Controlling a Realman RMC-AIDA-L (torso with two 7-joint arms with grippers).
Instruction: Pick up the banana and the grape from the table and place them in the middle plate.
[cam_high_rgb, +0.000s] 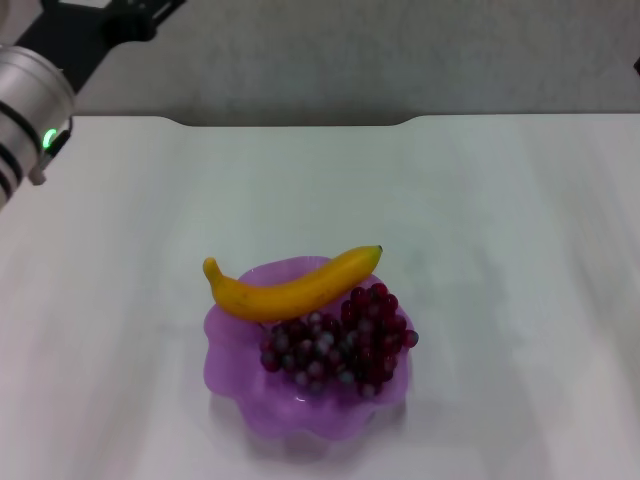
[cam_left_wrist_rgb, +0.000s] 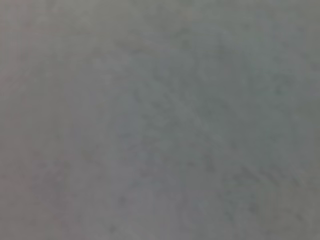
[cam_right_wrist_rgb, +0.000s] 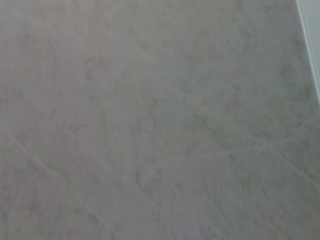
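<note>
The purple scalloped middle plate (cam_high_rgb: 245, 405) stands on the white table (cam_high_rgb: 480, 220), near its front middle. The yellow banana (cam_high_rgb: 290, 290) lies across the plate's far rim, its stem tip to the left. The dark red-purple grape bunch (cam_high_rgb: 340, 345) lies inside the plate, just in front of the banana. My left arm (cam_high_rgb: 30, 90) is raised at the far left corner, away from the plate; its fingers do not show. My right gripper is out of view. Both wrist views show only a plain grey surface.
The table's far edge has a shallow notch (cam_high_rgb: 290, 122) with grey floor beyond it. A pale edge (cam_right_wrist_rgb: 310, 45) runs along one side of the right wrist view.
</note>
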